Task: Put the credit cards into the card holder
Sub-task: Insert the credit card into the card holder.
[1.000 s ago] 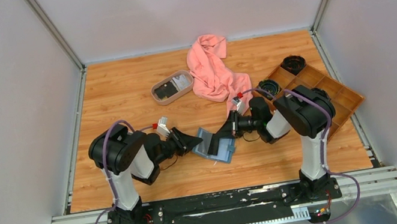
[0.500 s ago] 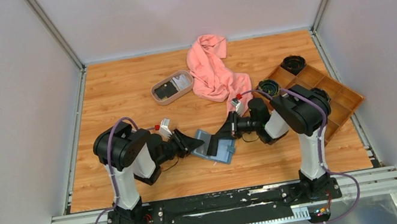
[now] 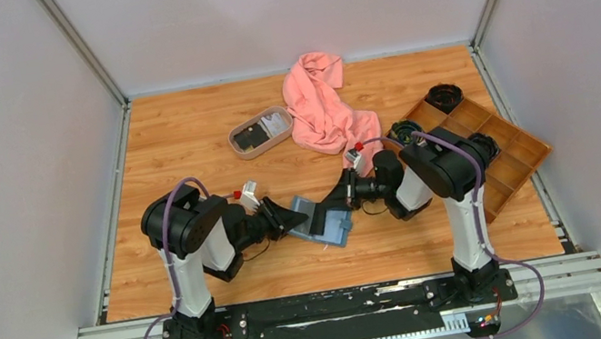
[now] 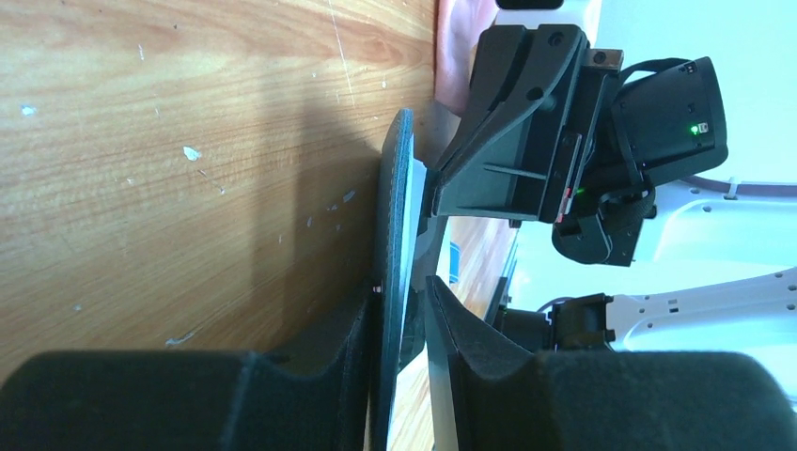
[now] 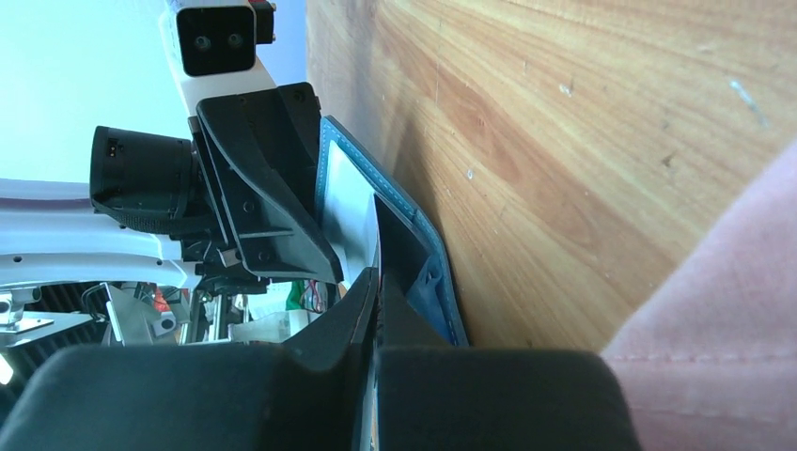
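Observation:
The teal card holder [image 3: 333, 229] lies open on the table between my grippers. My left gripper [image 3: 297, 216] is open a little around its raised left flap [image 4: 395, 207]. The lower finger touches the flap, and a slim gap shows at the upper finger. My right gripper [image 3: 341, 197] is shut on a black credit card [image 5: 399, 254]. The card's far end sits inside the holder's light blue pocket [image 5: 434, 282]. More credit cards, one black [image 3: 250, 138] and one pale [image 3: 275, 124], lie in the oval beige tray.
The oval beige tray [image 3: 237, 130] stands behind the holder to the left. A pink cloth [image 3: 321, 106] lies at the back centre. A brown wooden compartment tray [image 3: 511, 157] with black coils of cable sits at the right edge.
My right gripper has moved left with the black card, deeper into the card holder. The holder has shifted slightly left towards my left gripper.

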